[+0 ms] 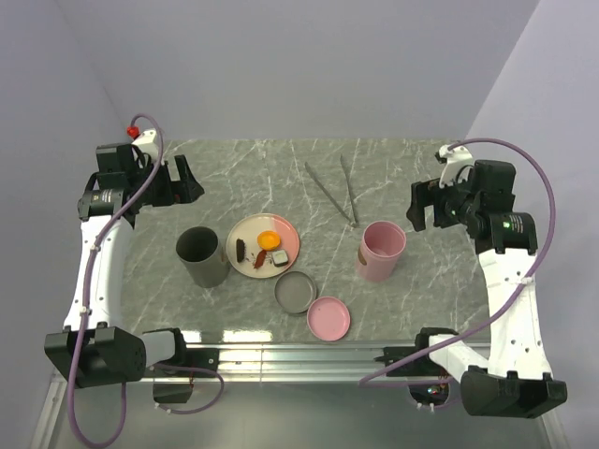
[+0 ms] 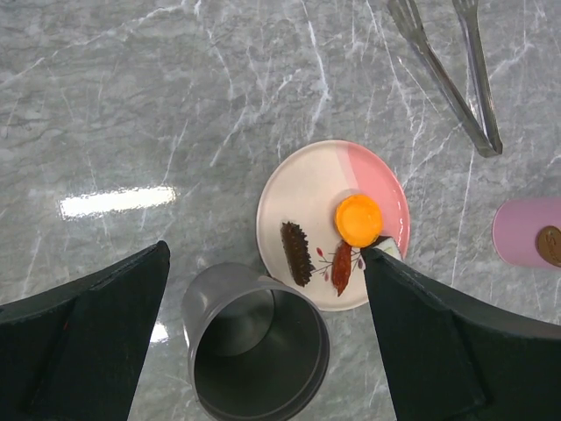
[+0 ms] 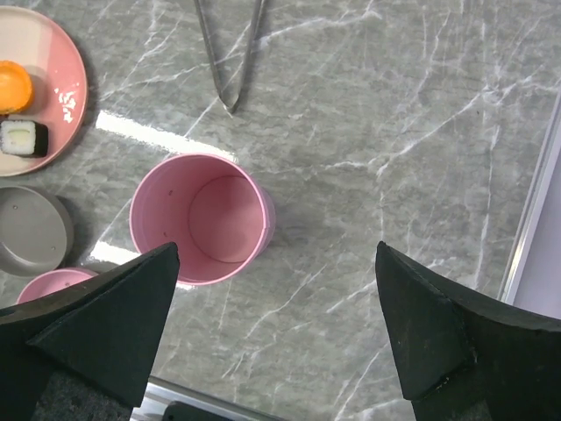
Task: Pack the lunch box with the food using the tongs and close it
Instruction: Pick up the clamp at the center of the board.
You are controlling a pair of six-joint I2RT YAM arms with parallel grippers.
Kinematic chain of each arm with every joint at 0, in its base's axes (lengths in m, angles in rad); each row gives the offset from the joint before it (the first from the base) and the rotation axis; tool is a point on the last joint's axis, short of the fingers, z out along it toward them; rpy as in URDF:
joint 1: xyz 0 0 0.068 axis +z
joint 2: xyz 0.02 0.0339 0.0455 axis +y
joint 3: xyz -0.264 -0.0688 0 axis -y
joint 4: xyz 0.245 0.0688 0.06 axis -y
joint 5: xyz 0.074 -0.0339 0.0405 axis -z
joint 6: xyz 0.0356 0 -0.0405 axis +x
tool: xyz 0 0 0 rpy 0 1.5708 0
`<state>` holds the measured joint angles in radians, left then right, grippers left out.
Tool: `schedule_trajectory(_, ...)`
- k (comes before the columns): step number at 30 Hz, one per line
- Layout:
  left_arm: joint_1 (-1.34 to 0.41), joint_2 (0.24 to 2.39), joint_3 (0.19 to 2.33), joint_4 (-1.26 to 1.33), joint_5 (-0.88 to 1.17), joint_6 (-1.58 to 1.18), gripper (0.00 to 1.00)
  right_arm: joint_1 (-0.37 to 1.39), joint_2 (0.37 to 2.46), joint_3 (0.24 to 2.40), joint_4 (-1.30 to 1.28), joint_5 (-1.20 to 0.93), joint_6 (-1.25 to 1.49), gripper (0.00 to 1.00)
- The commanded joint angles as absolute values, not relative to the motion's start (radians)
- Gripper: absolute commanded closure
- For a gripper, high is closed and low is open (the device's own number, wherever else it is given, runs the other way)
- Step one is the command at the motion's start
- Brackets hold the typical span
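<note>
The food lies on a cream-and-pink plate: a round orange piece, a dark brown oblong, a reddish oblong and a small pale-and-dark square. Silver tongs lie in a narrow V behind the plate, joined end toward the near side. Two open round lunch box containers stand upright, one grey and one pink. My left gripper hangs open high above the grey container and plate. My right gripper is open above bare table beside the pink container.
A grey lid and a pink lid lie flat in front of the plate, near the table's front rail. The marble table's right edge runs close beside my right gripper. Walls enclose the back and both sides.
</note>
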<state>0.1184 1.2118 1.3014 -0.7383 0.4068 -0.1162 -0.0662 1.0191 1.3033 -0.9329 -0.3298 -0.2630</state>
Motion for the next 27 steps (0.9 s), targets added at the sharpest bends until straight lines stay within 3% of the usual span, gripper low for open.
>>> schedule_trajectory(1,0.12,1.172,1.319,-0.698,0.439,-0.097,0.01,-0.071,1.064,1.367,-0.927,-0.35,-0.262,0.0)
schedule_trajectory(11,0.12,1.181,1.356,-0.663,0.391,-0.089,0.01,-0.005,1.336,1.69,-0.888,-0.276,-0.204,0.0)
schedule_trajectory(22,0.121,1.232,1.388,-0.692,0.399,-0.101,0.01,0.182,1.81,2.101,-1.037,-0.183,-0.173,0.0)
schedule_trajectory(27,0.121,1.209,1.353,-0.667,0.429,-0.1,0.0,0.25,1.922,2.125,-1.029,-0.13,-0.19,0.0)
